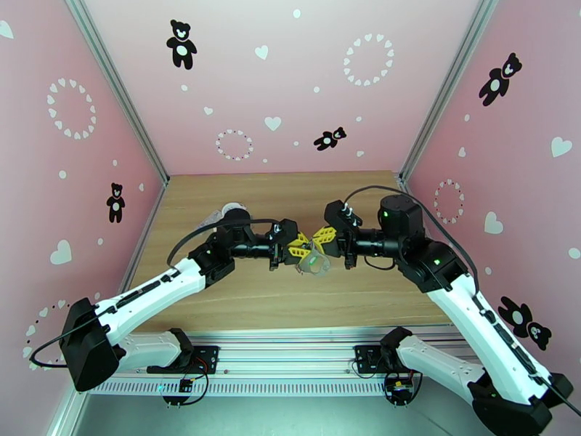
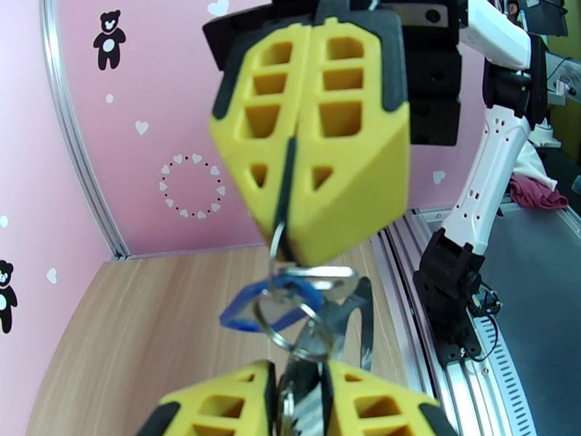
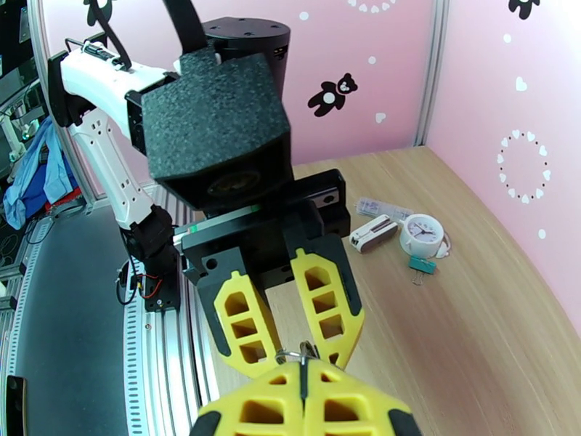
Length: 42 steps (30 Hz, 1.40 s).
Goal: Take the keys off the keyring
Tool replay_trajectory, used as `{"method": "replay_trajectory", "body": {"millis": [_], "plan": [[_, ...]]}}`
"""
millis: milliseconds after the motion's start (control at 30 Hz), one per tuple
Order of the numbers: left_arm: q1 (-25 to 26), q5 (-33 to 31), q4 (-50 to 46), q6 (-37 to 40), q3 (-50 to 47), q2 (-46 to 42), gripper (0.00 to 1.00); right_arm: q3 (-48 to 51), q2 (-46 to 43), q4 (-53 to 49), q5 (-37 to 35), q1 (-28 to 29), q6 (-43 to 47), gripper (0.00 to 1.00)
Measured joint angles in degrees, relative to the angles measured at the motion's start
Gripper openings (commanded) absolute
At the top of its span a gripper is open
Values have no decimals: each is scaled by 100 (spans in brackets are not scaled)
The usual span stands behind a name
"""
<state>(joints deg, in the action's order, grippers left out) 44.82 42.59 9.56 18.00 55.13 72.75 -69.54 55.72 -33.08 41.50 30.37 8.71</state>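
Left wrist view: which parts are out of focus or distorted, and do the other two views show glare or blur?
Left wrist view: the left gripper at the bottom edge and the keys are soft, the right gripper sharper; the wall post curves from the wide lens. Top external view: even light, no glare on the table. Right wrist view: the clock charm is crisp.

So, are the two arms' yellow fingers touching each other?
Apart. Left wrist view: a gap between the right fingers and left fingers, blue key tag hanging in it.
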Motion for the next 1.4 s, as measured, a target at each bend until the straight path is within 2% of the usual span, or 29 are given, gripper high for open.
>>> {"method": "replay_trajectory", "body": {"millis": [300, 733, 900, 1067, 1400], "plan": [[140, -105, 306, -116, -24, 2, 27, 170, -35, 192, -184, 33, -149, 0], [157, -354, 428, -133, -31, 66, 21, 264, -260, 273, -317, 42, -216, 0], [190, -446, 632, -212, -92, 66, 28, 308, -267, 334, -345, 46, -232, 0], [286, -450, 682, -221, -94, 87, 28, 319, -267, 413, -376, 79, -254, 0], [317, -514, 916, -282, -94, 219, 21, 380, -297, 444, -444, 81, -269, 0]]}}
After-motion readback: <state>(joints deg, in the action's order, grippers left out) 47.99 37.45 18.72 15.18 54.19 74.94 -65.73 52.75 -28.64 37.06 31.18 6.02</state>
